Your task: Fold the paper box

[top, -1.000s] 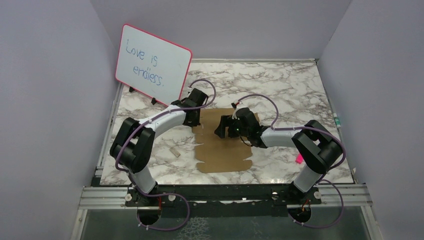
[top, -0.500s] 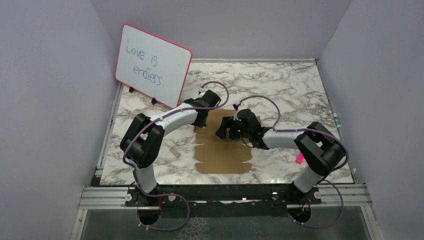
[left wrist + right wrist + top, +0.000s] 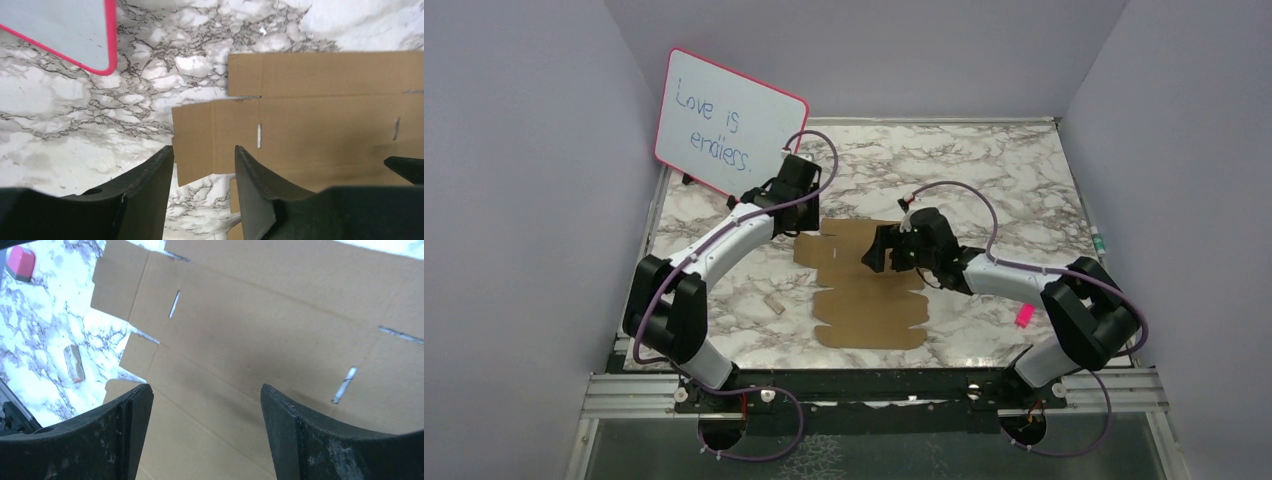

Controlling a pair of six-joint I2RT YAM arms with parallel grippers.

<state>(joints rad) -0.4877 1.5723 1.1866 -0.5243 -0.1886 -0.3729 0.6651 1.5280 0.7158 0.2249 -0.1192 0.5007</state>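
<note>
The paper box [image 3: 864, 290] is a flat brown die-cut cardboard sheet with flaps and slits, lying on the marble table. It fills much of the left wrist view [image 3: 325, 115] and the right wrist view [image 3: 260, 330]. My left gripper [image 3: 796, 207] is open and empty, above the table just off the sheet's far-left corner; in its wrist view [image 3: 204, 150] a side flap lies between its fingers. My right gripper [image 3: 876, 250] is open and empty, hovering over the sheet's far half [image 3: 206, 390].
A pink-framed whiteboard [image 3: 729, 132] stands at the back left, close to my left arm; its corner shows in the left wrist view [image 3: 60, 30]. A small cardboard scrap [image 3: 773, 304] lies left of the sheet. A pink object [image 3: 1023, 317] sits at right.
My left gripper has lifted up and away from the sheet's far-left corner. The sheet has shifted slightly left. My right gripper moved a little right and stays over the sheet.
</note>
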